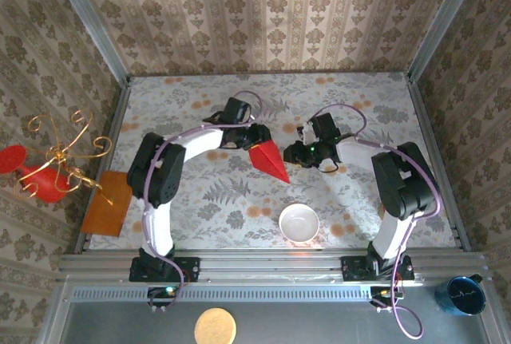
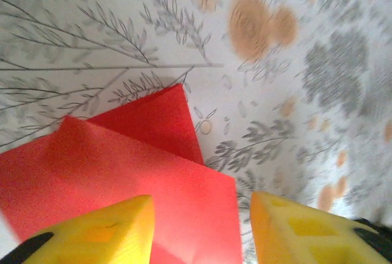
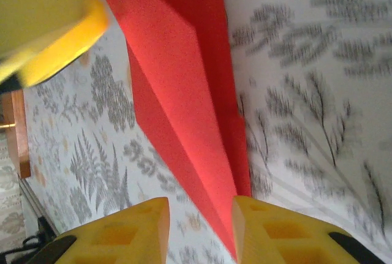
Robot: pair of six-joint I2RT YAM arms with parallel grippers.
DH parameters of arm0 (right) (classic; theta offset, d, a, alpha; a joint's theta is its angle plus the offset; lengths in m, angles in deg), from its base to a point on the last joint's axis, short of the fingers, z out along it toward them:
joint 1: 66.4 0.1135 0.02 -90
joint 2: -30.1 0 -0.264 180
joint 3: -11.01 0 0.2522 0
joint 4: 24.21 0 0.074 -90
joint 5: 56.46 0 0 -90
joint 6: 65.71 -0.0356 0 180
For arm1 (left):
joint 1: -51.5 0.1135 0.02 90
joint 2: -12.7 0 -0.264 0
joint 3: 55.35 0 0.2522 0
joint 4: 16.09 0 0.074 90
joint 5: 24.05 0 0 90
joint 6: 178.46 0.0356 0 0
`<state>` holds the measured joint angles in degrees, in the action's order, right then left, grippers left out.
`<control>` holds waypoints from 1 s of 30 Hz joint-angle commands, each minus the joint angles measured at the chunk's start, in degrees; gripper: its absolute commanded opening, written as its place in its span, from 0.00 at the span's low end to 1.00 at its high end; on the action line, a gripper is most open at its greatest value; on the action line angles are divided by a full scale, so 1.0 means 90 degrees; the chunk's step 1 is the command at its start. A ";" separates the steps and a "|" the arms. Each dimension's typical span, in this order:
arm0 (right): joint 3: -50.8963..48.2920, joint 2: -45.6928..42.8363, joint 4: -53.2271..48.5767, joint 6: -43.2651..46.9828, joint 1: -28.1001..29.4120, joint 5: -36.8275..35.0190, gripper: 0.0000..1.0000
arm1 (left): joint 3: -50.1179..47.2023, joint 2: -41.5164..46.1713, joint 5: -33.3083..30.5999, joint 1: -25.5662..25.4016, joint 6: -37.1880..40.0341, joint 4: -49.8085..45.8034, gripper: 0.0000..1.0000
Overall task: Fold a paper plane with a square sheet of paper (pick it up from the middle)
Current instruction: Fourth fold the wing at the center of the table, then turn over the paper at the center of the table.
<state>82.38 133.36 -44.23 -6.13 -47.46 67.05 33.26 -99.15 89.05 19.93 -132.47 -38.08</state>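
Note:
The red paper [image 1: 270,160] lies folded into a narrow pointed dart on the patterned table [image 1: 200,200], its tip toward the near right. My left gripper [image 1: 257,136] hovers over its wide end. In the left wrist view the yellow fingers [image 2: 98,233] of the left gripper [image 2: 201,215] stand apart, with the layered red paper [image 2: 122,172] below the gap, not pinched. My right gripper [image 1: 292,154] is at the tip. In the right wrist view the right gripper [image 3: 199,218] is open, and the dart [image 3: 184,74] runs along its right finger [image 3: 275,233].
A white bowl [image 1: 299,222] stands near the front, just below the paper's tip. An orange-brown board [image 1: 108,200] overhangs the table's left edge, beside a red ornament with gold wire curls [image 1: 48,164]. Patterned walls close the back and sides.

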 commanded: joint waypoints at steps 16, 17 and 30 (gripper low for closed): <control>0.1517 0.1573 0.0176 0.0184 -0.0005 0.0776 0.30 | -0.1481 0.0934 -0.0041 0.0402 -0.0989 0.0952 0.56; 0.1515 0.1584 0.0239 0.0172 -0.0009 0.0851 0.27 | -0.1481 0.0939 -0.0029 0.0412 -0.0990 0.0962 0.56; 0.0930 0.0735 0.2134 -0.0740 -0.0121 0.1293 0.02 | -0.1861 0.1534 0.0323 0.0380 -0.1021 0.1770 0.58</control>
<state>91.62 144.23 -32.23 -9.21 -47.92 75.88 18.00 -89.07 89.68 23.47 -141.02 -27.07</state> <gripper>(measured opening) 0.069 0.581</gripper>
